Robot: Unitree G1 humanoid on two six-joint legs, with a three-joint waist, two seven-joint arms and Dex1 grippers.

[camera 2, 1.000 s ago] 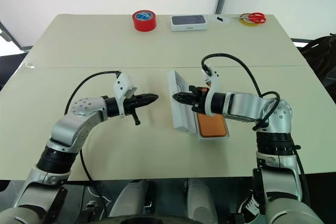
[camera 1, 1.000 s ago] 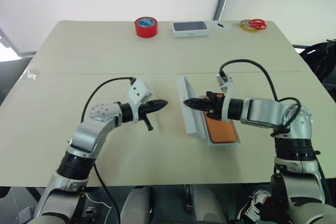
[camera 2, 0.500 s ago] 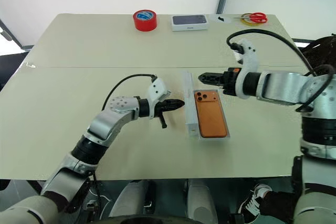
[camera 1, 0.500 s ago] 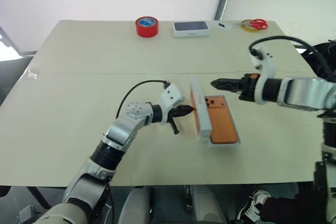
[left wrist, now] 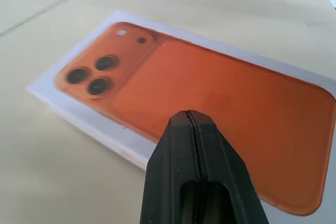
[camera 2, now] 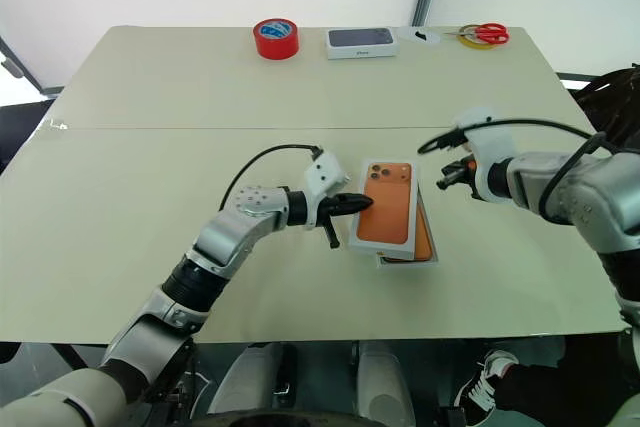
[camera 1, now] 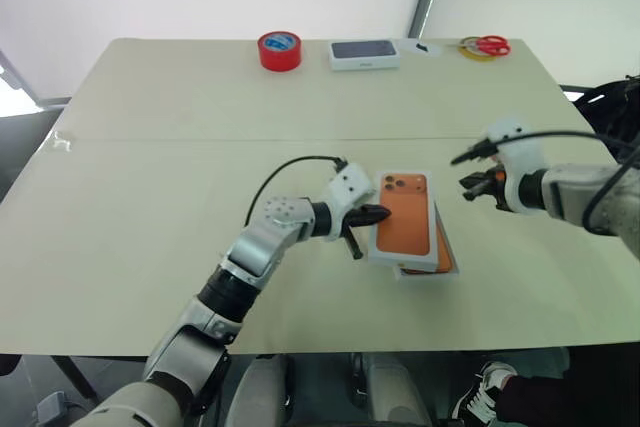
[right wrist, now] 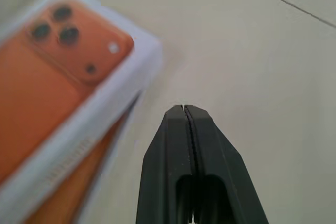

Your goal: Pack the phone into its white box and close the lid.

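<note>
Writing: you can read no brand name or lettering anywhere; the one marking is the picture of an orange phone back, three dark lenses in a corner, printed across the top of the lid (camera 1: pixel 404 221).
Lid: you see it lying over the white box (camera 1: pixel 450 265), printed side up, askew rather than squared, so it is on but not seated.
White box: you find it near the middle of the table (camera 1: pixel 150 147), toward your right; just its right and near edges peek out from under the lid.
Phone: a sliver of orange shows at the near right corner under the lid (camera 2: pixel 427 246); you can take that as the phone in the box, the rest being covered.
Left gripper (camera 1: pixel 383 214): clenched tight on nothing, its tip at the lid's left edge; you cannot tell whether it touches.
Right gripper (camera 1: pixel 466 187): clenched as well and empty, hanging over bare table just right of the lid's far corner, apart from it.
Far edge: you have a red tape roll (camera 1: pixel 279 50), a closed white box with a dark top (camera 1: pixel 364 54) and red-handled scissors (camera 1: pixel 487 45) in a row, well apart from the work.
</note>
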